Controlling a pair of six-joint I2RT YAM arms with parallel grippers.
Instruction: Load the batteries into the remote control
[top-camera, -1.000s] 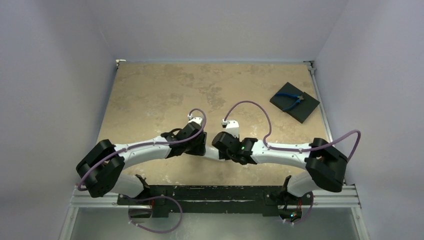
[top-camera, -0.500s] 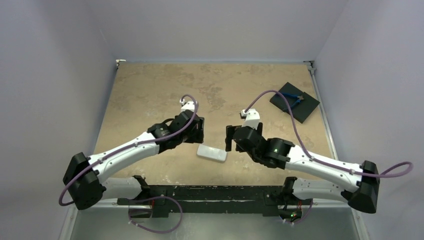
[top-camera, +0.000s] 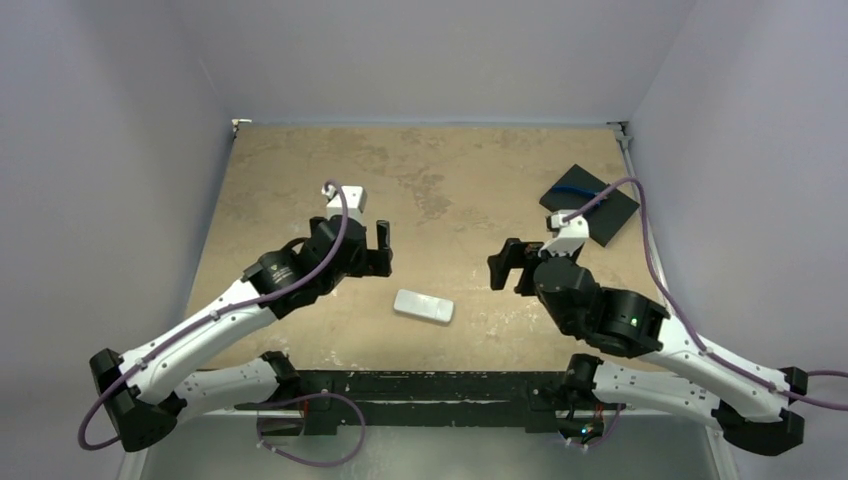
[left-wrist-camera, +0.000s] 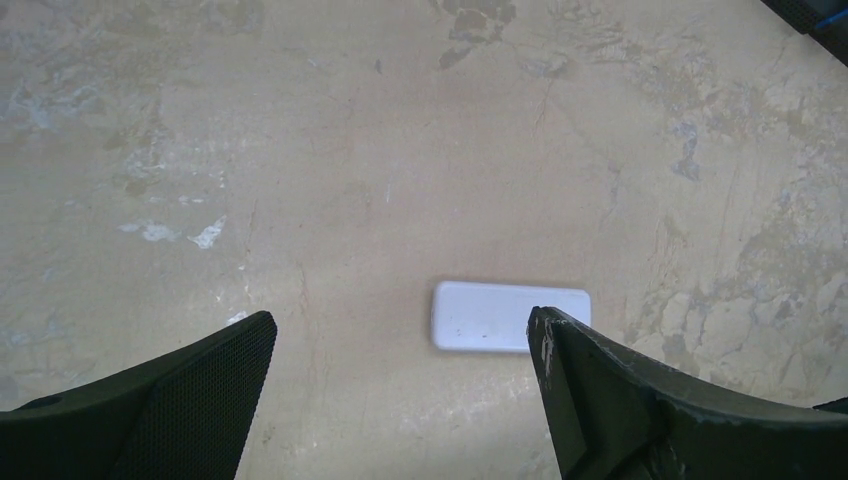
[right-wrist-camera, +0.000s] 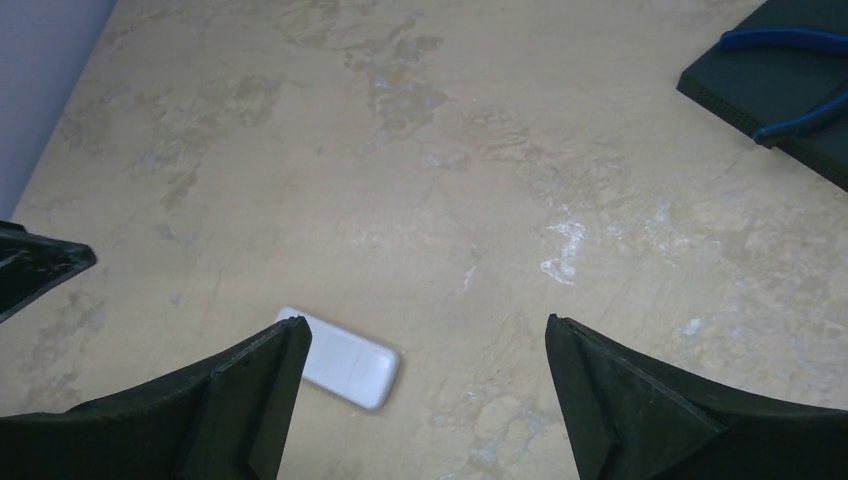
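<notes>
Left gripper (left-wrist-camera: 400, 330): jaws wide apart, nothing held, hovering above the table (left-wrist-camera: 300, 150). Right gripper (right-wrist-camera: 425, 330): likewise wide open and empty, raised off the surface. Remote (top-camera: 424, 306) lies flat on the table between the two grippers and nearer the arm bases, touching neither, plain white face up, slightly skewed. In the left wrist view its long side runs along the line of the jaws, and its right end is hidden behind the right finger. Batteries: none visible in any view, so I cannot tell whether they sit inside the remote or lie out of frame. No open compartment or loose cover seen. Pad (top-camera: 600, 215) with pliers (right-wrist-camera: 785, 42) sits at the far right, well apart from the work. Judgement: the next contact is with the remote. It is a thin slab flat on a hard top, so span its narrow width rather than its length. Turn the wrist square to the long edges and come straight down. Let the fingertips reach the table before closing. Close slowly to avoid skating it away. Risk: one finger touching first spins it.
</notes>
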